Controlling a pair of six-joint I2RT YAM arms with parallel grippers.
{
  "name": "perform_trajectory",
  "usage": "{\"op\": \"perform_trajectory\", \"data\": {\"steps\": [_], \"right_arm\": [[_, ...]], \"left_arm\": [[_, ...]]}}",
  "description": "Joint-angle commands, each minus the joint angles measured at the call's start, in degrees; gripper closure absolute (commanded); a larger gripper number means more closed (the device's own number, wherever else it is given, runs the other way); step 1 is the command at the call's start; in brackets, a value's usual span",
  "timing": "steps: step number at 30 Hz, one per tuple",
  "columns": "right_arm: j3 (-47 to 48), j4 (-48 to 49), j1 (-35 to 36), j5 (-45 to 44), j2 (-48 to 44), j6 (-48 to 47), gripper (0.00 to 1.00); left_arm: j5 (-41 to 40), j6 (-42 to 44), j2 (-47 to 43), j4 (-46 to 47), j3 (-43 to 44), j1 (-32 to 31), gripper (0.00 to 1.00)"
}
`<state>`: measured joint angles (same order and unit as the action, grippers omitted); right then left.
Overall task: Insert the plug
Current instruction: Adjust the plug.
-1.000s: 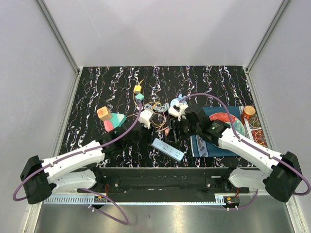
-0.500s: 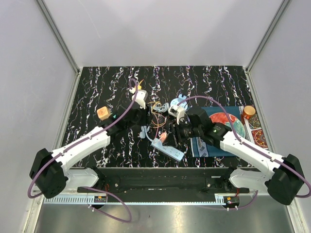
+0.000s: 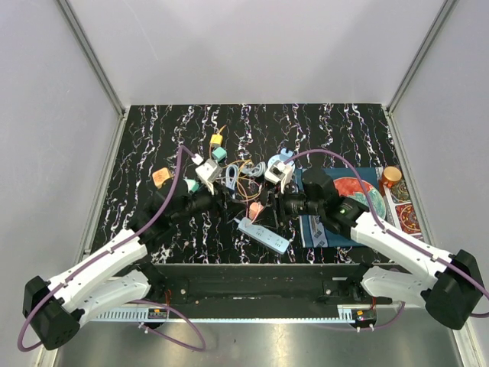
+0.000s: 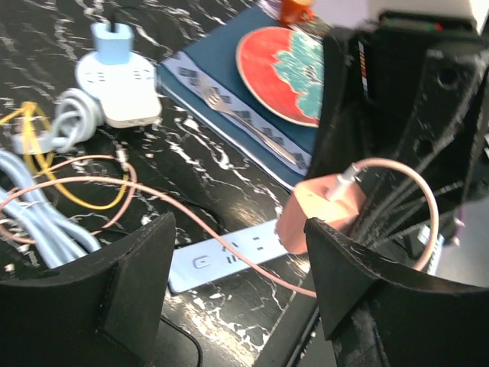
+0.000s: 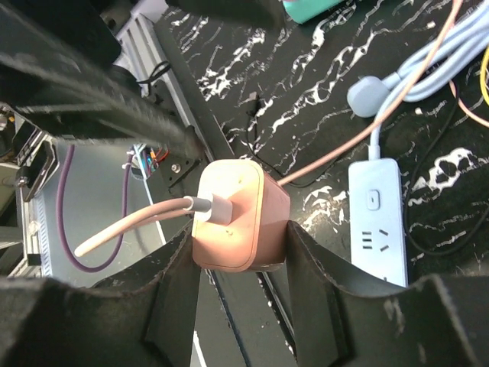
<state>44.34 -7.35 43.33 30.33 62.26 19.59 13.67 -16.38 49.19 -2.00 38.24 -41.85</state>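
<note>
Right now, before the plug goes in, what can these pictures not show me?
- Right wrist view: prongs of the pink charger, hidden by its body and the right gripper.
- Right wrist view: lower end of the power strip, behind the gripper's finger.
- Left wrist view: the strip's end, covered by the charger.
- Top view: prongs, too small.

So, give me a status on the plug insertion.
Done: the right gripper is closed on the pink charger plug, with its pink cable attached. In hand: it holds the plug high above the light blue power strip, while the left gripper is open and empty nearby. Left: the plug is not yet seated in any of the strip's sockets.
</note>
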Motion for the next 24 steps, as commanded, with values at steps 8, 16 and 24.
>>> {"op": "perform_trajectory", "data": {"steps": [8,16,24], "right_arm": [[0.40,5.07,-0.18,11.15,-5.92,-8.69,0.97],[3.30,1.99,-0.09,17.40,-4.60,-14.32,0.95],[4.88,1.47,-0.18,18.28,-2.50,-15.55,0.93]], "left_arm": [[24.81,6.53,0.29,3.41,1.66,-0.69,0.28],[31.68,12.86,3.89,-5.37,7.54,-2.71,0.28],[30.28,13.04,5.74,-5.65,8.17,-3.95,0.43]]}}
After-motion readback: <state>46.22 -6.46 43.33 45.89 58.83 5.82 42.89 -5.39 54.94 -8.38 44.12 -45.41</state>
